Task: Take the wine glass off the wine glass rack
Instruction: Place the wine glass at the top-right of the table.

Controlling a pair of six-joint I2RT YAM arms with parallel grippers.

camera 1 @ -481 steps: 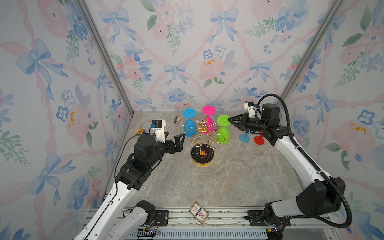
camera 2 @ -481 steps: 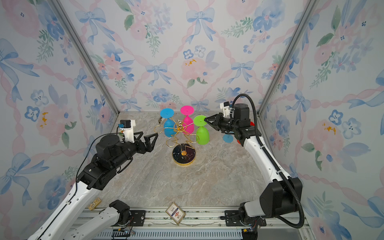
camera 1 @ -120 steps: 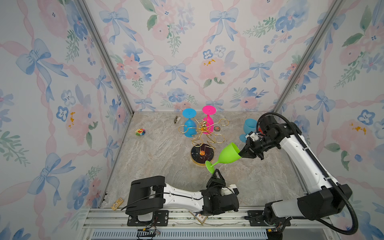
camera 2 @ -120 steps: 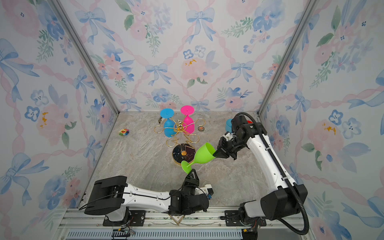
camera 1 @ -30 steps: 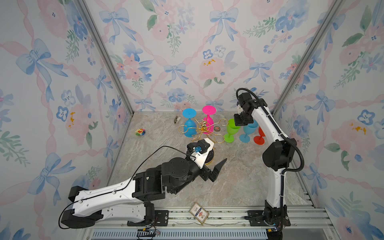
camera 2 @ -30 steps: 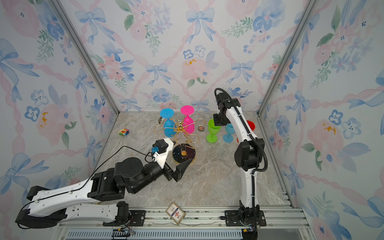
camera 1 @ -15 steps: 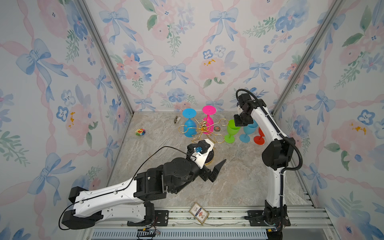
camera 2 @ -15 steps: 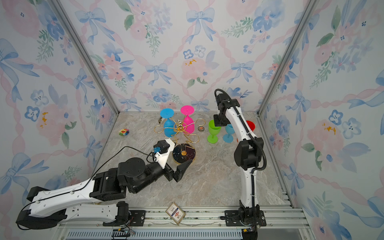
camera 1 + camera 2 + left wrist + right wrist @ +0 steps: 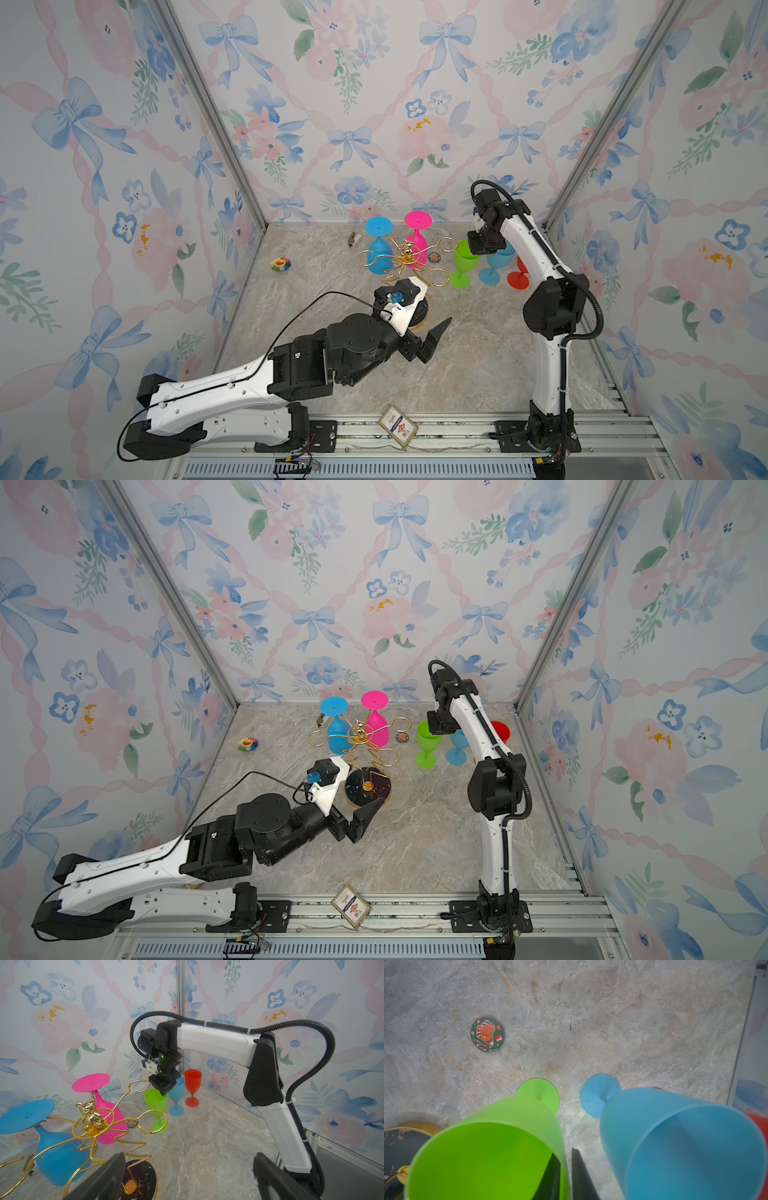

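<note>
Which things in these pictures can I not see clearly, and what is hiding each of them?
Right gripper: right wrist view, picture edge cuts its fingers at the green glass rim; grip unclear.
Red glass: in both top views, right arm covers part.
Wine glass rack base: in a top view, left wrist camera covers part.
Small grey object, top views: too small to name.

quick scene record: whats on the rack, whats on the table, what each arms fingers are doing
on rack: wine glass rack holds blue glass and pink glass, both hanging upside down
on table: green glass, light blue glass, red glass, all upright
right fingers: astride green glass rim, grip unclear
left fingers: open, empty, beside rack base
</note>
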